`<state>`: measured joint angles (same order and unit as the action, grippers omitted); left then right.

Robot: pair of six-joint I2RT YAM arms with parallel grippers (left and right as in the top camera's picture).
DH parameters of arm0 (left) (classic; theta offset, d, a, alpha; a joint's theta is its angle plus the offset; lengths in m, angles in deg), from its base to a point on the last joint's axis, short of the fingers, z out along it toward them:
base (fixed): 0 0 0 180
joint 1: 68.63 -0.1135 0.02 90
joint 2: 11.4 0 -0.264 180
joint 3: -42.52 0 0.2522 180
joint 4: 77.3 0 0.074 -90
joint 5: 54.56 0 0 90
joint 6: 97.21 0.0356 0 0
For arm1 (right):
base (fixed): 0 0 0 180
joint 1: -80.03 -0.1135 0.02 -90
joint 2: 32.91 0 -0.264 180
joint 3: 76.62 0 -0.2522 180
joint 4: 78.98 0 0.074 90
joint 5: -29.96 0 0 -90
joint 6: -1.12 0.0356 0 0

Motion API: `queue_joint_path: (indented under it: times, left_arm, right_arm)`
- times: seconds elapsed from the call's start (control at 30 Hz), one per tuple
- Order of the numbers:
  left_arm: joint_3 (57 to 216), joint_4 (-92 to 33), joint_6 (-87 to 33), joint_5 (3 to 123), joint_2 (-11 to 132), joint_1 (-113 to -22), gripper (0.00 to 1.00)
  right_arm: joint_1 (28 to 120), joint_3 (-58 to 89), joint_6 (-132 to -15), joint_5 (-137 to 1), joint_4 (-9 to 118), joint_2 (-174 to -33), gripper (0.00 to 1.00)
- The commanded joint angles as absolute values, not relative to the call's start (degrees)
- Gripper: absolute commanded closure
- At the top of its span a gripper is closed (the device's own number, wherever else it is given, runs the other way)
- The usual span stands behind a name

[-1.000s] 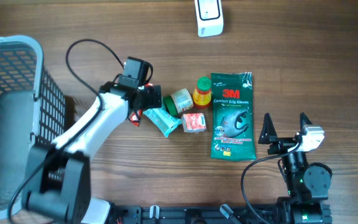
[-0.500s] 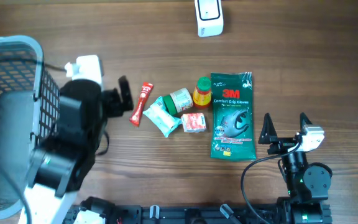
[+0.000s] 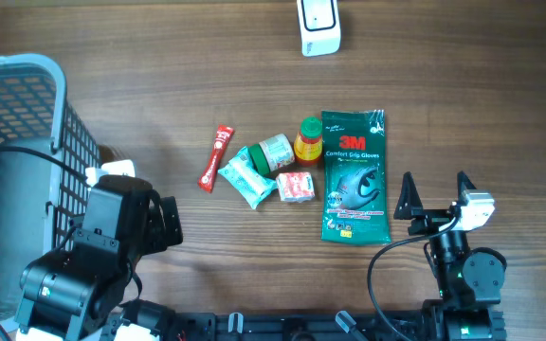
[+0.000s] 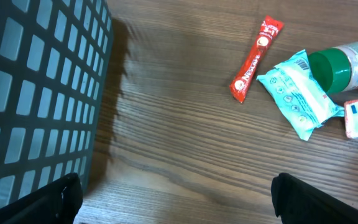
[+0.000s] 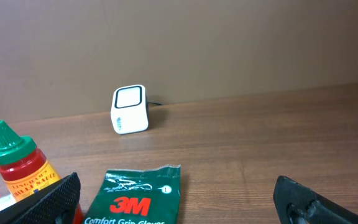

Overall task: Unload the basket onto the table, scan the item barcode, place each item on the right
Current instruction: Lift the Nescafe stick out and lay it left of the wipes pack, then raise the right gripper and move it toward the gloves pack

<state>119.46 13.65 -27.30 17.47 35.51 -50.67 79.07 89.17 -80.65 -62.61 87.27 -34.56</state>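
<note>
While both pairs of jaws stand wide apart, empty, no item lifted; scan judged not begun.
- Left gripper (image 3: 167,223) beside basket (image 3: 36,64), near red sachet (image 3: 216,158), teal pouch (image 3: 250,180).
- Right gripper (image 3: 436,194) just right of glove pack (image 3: 354,177).
- Remaining: pick item, show barcode to scanner (image 3: 318,26) at far edge.
- Bare wood between cluster and scanner; basket wall crowds left arm.

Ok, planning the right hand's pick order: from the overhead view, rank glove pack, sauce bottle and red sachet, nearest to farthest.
1. Glove pack, just left of the right hand.
2. Sauce bottle, by the pack's upper left.
3. Red sachet, leftmost.
</note>
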Motion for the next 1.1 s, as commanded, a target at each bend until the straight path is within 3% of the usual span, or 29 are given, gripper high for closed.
queue_joint_path:
  times: [0.0, 0.4, 0.63, 0.73, 0.93, 1.07]
  left_arm:
    - [119.6, 13.8, -28.7, 18.1, 35.6, -50.6, 0.00]
    - [119.6, 13.7, -28.7, 18.0, 35.6, -50.6, 0.00]
    - [119.6, 13.8, -28.7, 18.0, 35.6, -50.6, 0.00]
    - [119.6, 13.7, -28.7, 18.1, 35.6, -50.6, 0.00]
    - [119.6, 13.8, -28.7, 18.0, 35.6, -50.6, 0.00]
    - [119.6, 13.7, -28.7, 18.1, 35.6, -50.6, 0.00]
  right_arm:
    - [78.9, 89.3, -81.4, -63.1, 87.4, -34.6, 0.00]
    - [78.9, 89.3, -81.3, -62.7, 87.4, -34.6, 0.00]
    - [78.9, 89.3, -65.9, -64.4, 88.3, -34.6, 0.00]
    - [78.9, 87.1, -66.0, -67.6, 88.3, -34.6, 0.00]
    - [78.9, 72.8, -67.9, -67.6, 79.6, -39.2, 0.00]
    - [78.9, 55.4, -69.8, -67.2, 66.0, -53.1, 0.00]
